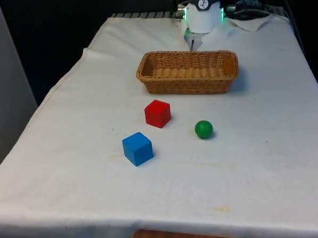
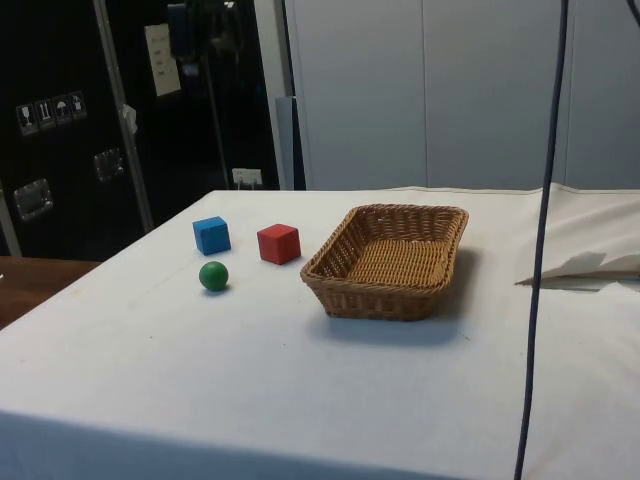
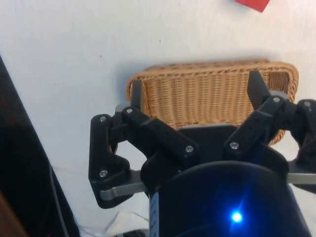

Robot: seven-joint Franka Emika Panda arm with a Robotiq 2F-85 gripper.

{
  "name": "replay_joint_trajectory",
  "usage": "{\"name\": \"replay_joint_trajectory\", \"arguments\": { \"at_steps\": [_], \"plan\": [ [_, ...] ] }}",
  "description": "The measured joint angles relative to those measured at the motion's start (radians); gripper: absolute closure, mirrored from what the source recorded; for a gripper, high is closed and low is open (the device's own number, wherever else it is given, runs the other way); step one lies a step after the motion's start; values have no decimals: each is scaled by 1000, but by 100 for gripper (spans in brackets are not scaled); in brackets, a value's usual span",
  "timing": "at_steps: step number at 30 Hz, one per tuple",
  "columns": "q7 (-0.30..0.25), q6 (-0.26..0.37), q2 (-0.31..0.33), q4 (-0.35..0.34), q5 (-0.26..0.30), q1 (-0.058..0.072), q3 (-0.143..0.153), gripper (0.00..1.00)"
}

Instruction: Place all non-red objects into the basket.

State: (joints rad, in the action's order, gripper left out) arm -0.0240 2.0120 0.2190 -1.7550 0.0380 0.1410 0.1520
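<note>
Above the basket, the wrist view shows spread, empty jaws (front view barely shows them).

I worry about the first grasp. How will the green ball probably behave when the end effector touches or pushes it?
The green ball is round and lies free on the flat white cloth, so a sideways touch will probably make it roll. Its smooth surface may slip between flat fingers. The cloth could slow it a little.

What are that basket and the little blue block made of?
The basket looks like woven wicker or rattan: tan strands, an open weave and a braided rim. The blue block seems to be painted wood, with flat matte faces and crisp edges, though plastic or foam can't be ruled out.
</note>
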Motion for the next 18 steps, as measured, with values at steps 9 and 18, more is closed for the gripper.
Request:
{"name": "replay_joint_trajectory", "arguments": {
  "at_steps": [9, 18],
  "plan": [
    [23, 46, 33, 2, 0, -6, 4, 0],
    [47, 70, 79, 28, 0, -10, 9, 0]
  ]
}}
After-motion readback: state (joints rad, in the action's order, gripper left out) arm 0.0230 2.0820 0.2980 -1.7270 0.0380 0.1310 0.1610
